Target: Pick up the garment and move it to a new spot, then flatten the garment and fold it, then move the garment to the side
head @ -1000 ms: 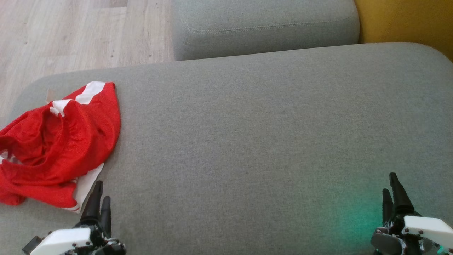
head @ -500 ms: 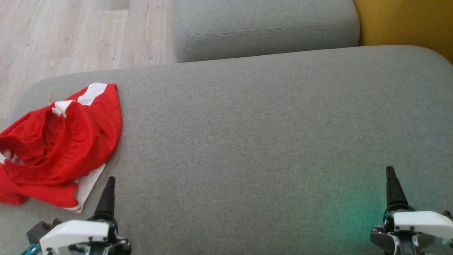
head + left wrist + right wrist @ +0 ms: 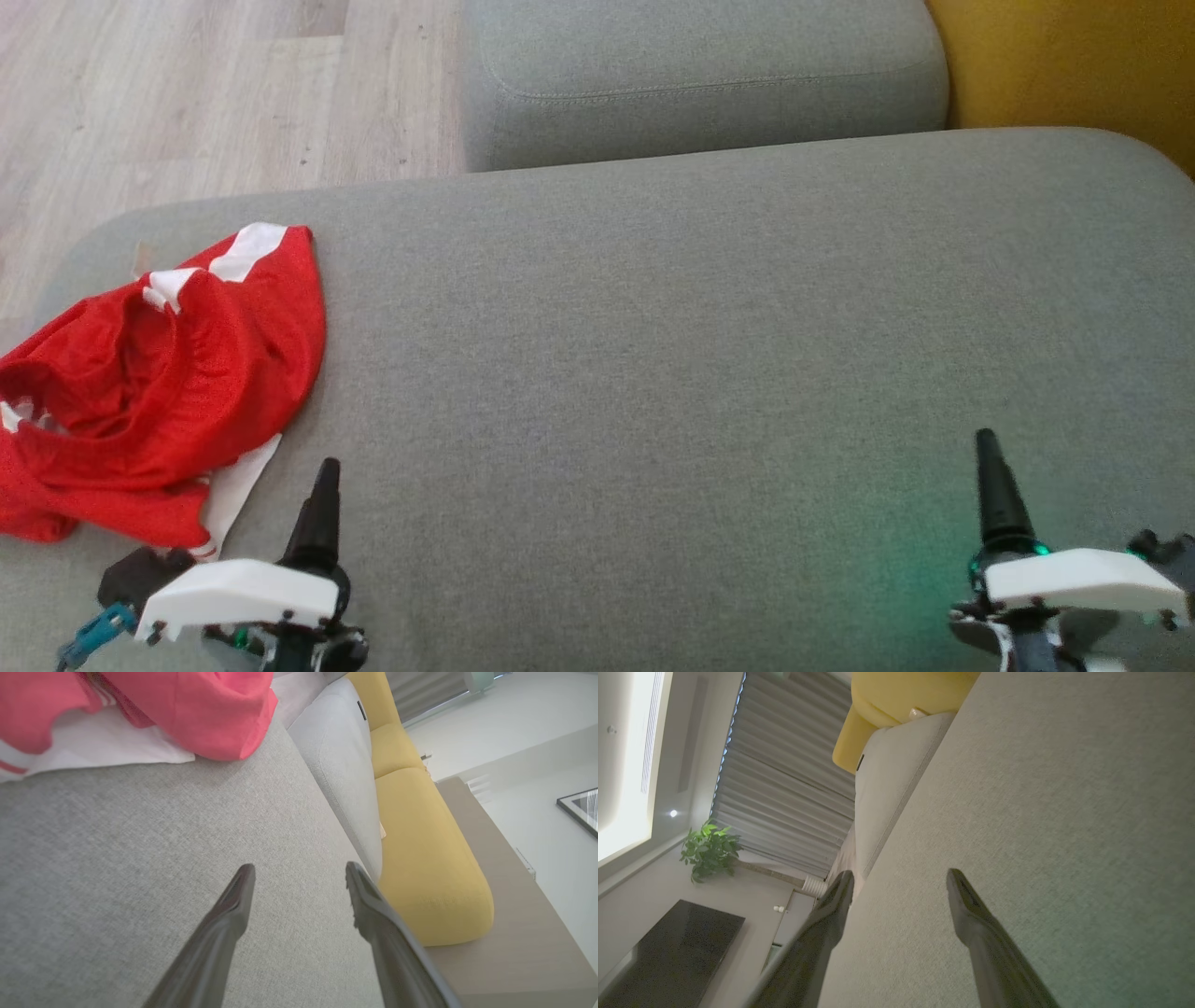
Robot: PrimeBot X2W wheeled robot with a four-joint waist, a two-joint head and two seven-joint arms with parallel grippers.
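Big grey cushion (image 3: 653, 327) in front of me, smaller grey cushion (image 3: 700, 75) just behind it, yellow cushion (image 3: 1064, 56) beside that one, pale wood floor (image 3: 187, 93) far left. Right wrist view: leafy plant (image 3: 710, 849), grey curtains (image 3: 784, 779).

The garment (image 3: 163, 373), red mesh with white bands, is seen crumpled in a loose heap at the left end of the grey cushion (image 3: 653, 355). A white edge is tucked beneath its near side, folds bunched up.
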